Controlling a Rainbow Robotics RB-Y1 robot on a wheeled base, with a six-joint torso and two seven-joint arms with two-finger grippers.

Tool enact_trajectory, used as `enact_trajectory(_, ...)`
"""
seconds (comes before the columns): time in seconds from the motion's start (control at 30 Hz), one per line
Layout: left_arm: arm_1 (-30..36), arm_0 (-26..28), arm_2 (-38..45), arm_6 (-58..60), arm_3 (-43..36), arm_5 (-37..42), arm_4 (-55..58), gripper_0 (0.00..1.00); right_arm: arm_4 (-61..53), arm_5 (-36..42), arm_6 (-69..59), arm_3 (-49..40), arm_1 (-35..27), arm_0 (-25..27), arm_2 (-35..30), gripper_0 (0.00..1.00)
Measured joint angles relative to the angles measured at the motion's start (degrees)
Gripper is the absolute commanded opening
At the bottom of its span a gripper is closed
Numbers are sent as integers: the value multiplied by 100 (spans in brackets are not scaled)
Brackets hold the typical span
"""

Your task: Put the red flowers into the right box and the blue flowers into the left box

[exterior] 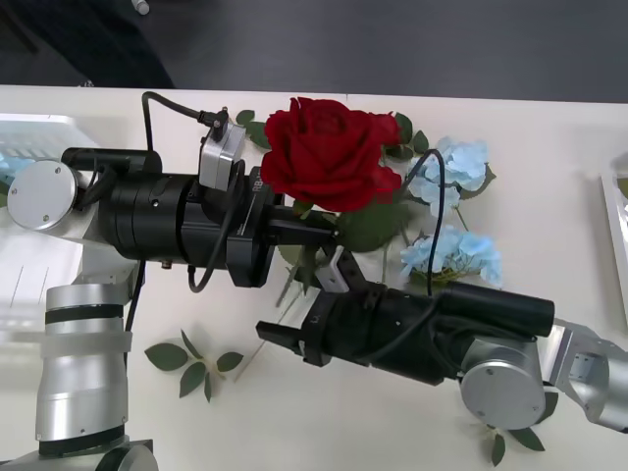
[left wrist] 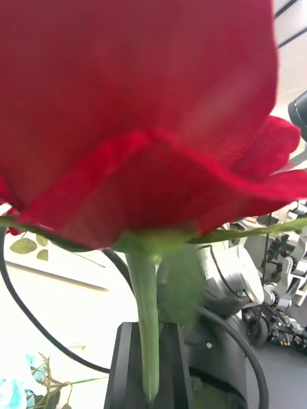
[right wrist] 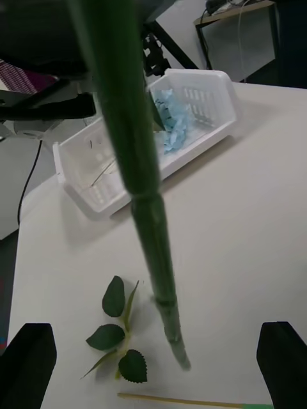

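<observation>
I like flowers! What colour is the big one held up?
Deep red rose, clearest in the front view.

Right wrist cam: thick green stem [right wrist: 144,192] ran down the middle of the view, blurred near the lens, lower tip hanging above the white worktop [right wrist: 243,243]. Right end effector [right wrist: 157,367] was open, black fingers [right wrist: 29,364] at both corners, not touching the stem. Loose leaf sprig [right wrist: 118,335] lay flat near the stem tip. Left box [right wrist: 211,96] sat farther off with blue flowers [right wrist: 171,121] inside.
</observation>
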Motion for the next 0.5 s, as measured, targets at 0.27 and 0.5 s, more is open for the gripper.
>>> enact_trajectory(0.27, 0, 0, 0, 0, 0, 0, 0, 0, 4, 16, 1, 4, 15, 0, -2, 0)
enact_trajectory(0.5, 0, 0, 0, 0, 0, 0, 0, 0, 5, 16, 1, 4, 15, 0, -2, 0)
